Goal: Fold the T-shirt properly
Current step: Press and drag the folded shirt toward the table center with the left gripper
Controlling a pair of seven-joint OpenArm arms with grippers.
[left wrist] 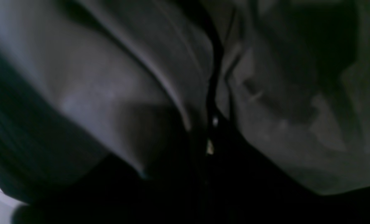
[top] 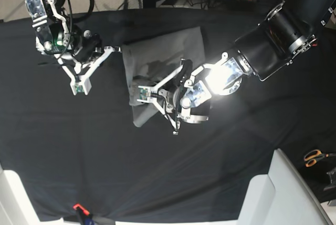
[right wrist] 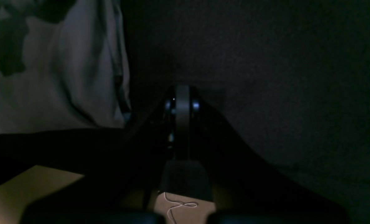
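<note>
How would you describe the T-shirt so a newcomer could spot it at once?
Start from the black cloth covering the whole table. Near its far middle lies the T-shirt, a partly folded grey slab of fabric, with the left hand at its near edge. It is the only grey, lighter thing on the black cloth.

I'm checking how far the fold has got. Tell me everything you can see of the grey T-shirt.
The T-shirt is plain medium-grey, soft-looking cloth, already folded into a compact, roughly rectangular bundle lying on the black table cloth near the middle. Its surface shows wrinkles and overlapping layers, with seams visible in the left wrist view. The left hand sits over its near edge, touching the cloth; whether it grips it I cannot tell. The right hand is beside it, apart from it. Collar and sleeves are not visible.
</note>
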